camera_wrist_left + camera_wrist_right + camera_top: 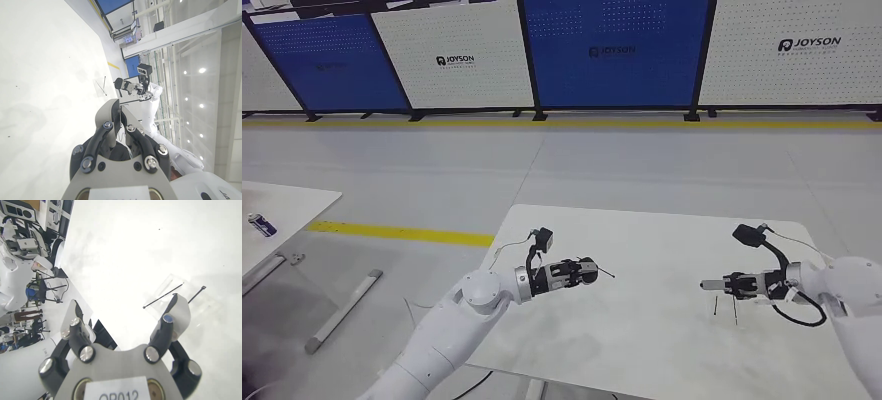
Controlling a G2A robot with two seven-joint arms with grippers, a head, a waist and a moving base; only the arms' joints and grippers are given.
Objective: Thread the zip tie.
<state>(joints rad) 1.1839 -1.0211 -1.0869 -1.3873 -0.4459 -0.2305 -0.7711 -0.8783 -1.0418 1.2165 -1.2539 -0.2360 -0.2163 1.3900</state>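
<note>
The left gripper [119,107] is pinched tight on a thin black zip tie [120,117], its tip poking out toward the middle of the white table [642,330]. Over on the right, the right gripper [125,299] hangs spread wide with nothing in it, two spare ties [162,297] lying on the table just beside it

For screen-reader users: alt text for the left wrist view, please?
The left gripper is shut on a thin black zip tie above the white table. Farther off, the right gripper hangs near two more zip ties lying on it.
</note>
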